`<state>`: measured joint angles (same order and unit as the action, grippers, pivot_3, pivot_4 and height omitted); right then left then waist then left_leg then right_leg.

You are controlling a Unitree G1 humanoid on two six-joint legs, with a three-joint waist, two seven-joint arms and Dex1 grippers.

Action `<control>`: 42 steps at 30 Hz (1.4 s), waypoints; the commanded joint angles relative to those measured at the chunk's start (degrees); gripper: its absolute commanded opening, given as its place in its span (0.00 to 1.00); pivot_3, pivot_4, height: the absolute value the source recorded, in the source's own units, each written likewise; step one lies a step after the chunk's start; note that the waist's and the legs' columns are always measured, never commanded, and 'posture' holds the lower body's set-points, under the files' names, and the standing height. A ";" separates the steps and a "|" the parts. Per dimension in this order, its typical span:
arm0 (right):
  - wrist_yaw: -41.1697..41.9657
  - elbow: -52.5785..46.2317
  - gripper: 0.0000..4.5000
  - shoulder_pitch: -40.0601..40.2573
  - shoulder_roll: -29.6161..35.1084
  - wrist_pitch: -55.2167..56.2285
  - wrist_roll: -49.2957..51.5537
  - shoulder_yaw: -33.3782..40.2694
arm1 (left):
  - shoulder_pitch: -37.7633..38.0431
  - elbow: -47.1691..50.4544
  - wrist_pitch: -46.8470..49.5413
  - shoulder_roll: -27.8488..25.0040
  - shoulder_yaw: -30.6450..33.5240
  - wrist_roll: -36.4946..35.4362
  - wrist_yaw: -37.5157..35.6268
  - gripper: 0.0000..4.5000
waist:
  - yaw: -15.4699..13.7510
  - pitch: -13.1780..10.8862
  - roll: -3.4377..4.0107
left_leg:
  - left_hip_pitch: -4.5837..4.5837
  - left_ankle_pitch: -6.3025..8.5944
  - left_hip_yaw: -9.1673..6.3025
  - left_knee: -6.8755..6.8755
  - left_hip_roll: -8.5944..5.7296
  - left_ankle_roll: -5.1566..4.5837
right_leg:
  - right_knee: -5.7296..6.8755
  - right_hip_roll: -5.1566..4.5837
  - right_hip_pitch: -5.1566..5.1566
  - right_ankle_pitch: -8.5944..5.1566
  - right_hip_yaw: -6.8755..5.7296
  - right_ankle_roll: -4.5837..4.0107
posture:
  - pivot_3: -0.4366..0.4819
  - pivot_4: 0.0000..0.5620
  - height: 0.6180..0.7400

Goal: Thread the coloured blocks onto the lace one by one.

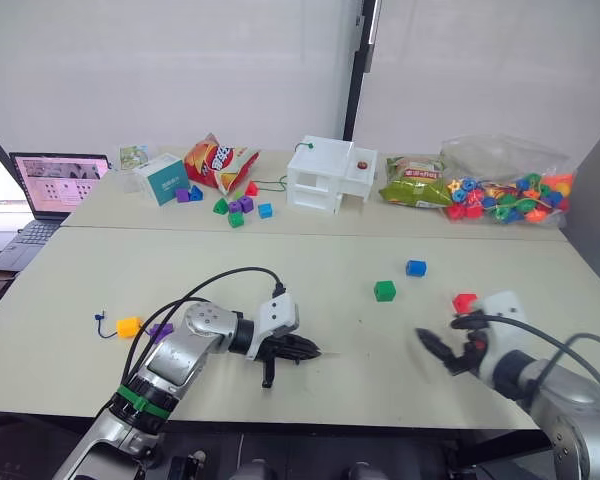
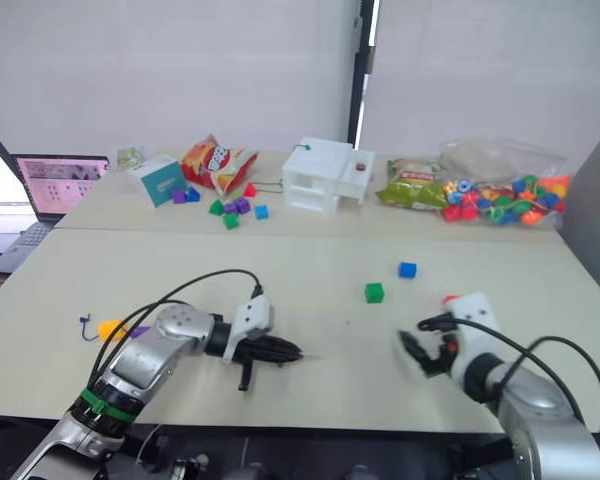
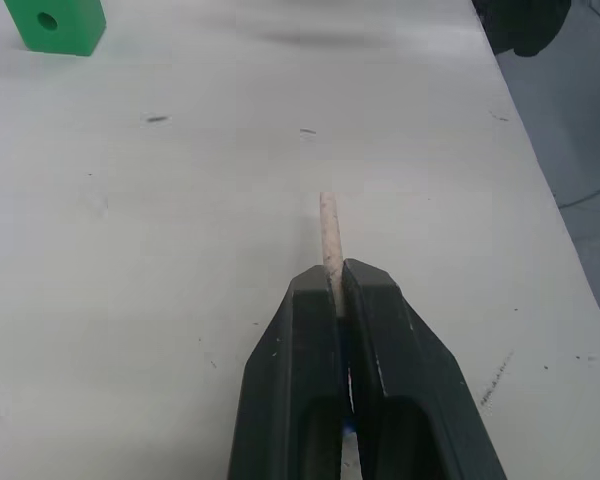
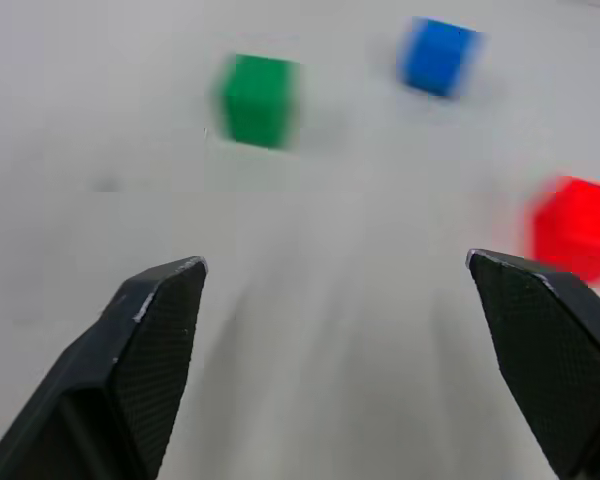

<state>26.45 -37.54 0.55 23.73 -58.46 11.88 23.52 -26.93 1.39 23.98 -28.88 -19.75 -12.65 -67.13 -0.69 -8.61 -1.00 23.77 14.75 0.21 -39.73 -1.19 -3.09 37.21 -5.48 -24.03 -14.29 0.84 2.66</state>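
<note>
My left gripper (image 1: pixel 310 351) lies low over the near table, shut on the lace's stiff pale tip (image 3: pixel 328 235), which pokes out past the fingers. A dark-blue end of the lace (image 1: pixel 101 322) shows beside the yellow-orange block (image 1: pixel 128 326) and the purple block (image 1: pixel 161 330) at the near left. The green block (image 1: pixel 384 290) and the blue block (image 1: pixel 416 268) sit mid-table. The red block (image 1: pixel 464 302) rests just beyond my right gripper (image 1: pixel 448 347), which is open and empty; the right wrist view shows that red block (image 4: pixel 578 228) beside one finger.
At the back stand a laptop (image 1: pixel 55 185), a teal box (image 1: pixel 165 178), a chips bag (image 1: pixel 220 160), several small loose blocks (image 1: pixel 236 208), a white box (image 1: pixel 330 175), a green snack bag (image 1: pixel 415 182) and a clear bag of beads (image 1: pixel 505 185).
</note>
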 commanded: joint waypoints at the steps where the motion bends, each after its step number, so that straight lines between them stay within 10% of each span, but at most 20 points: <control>1: -6.78 3.17 0.99 -2.51 -0.63 3.74 -3.13 1.78 | -0.44 1.87 0.03 0.30 0.76 -0.92 0.27 0.00 | 0.06 0.00 0.01 | 0.00 0.00 0.01 0.00 0.00 0.01 | 0.00 0.01 -0.01 0.00 0.00 0.00 | 0.48 0.27 1.00; 14: -12.97 33.79 0.99 -19.24 0.05 12.48 -5.77 -4.86 | -0.70 1.94 -0.23 1.07 0.62 -0.58 1.70 0.00 | 0.46 0.04 0.14 | -0.02 0.00 0.09 0.05 0.00 0.00 | -0.04 0.04 0.00 0.00 0.04 -0.01 | 0.48 0.27 1.00; 20: -12.65 34.68 0.59 -19.31 -0.62 14.56 -3.91 -4.18 | -0.61 1.94 -0.26 1.03 0.73 -0.60 2.08 0.00 | 0.51 0.05 0.14 | -0.03 0.00 0.09 0.04 0.02 -0.01 | -0.04 0.04 0.02 0.00 0.05 -0.01 | 0.48 0.27 1.00; 25: -13.50 31.48 0.27 -18.75 -1.98 13.88 -1.58 -3.35 | -0.38 1.92 -0.45 0.83 0.62 -0.55 2.12 0.00 | 0.53 0.05 0.14 | -0.02 0.00 0.09 0.04 0.02 -0.01 | -0.04 0.03 0.00 0.01 0.06 0.00 | 0.48 0.27 1.00; 36: -10.54 -12.12 0.27 -7.10 -7.66 -9.58 17.47 -12.97 | 0.14 2.51 0.16 -0.56 1.42 -1.04 1.90 0.00 | 0.55 0.04 0.30 | 0.02 0.01 0.02 0.06 0.06 -0.02 | -0.05 0.06 -0.03 0.00 0.04 0.00 | 0.48 0.27 1.00; 42: -13.69 -8.80 0.27 -5.48 -7.78 -7.31 13.29 -25.82 | 0.52 3.45 0.81 -1.02 1.48 -1.30 2.00 0.00 | 0.59 0.04 0.29 | 0.01 0.01 0.00 0.00 0.01 -0.03 | -0.06 0.03 0.00 0.01 0.02 0.02 | 0.48 0.27 1.00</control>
<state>13.78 -47.59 -4.32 15.41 -68.31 27.16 -0.16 -26.33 2.27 24.34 -29.60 -19.21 -13.06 -65.20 -0.09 -8.57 -0.71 23.76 14.76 0.21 -39.73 -1.18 -3.12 37.15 -5.45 -24.02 -14.27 0.86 2.68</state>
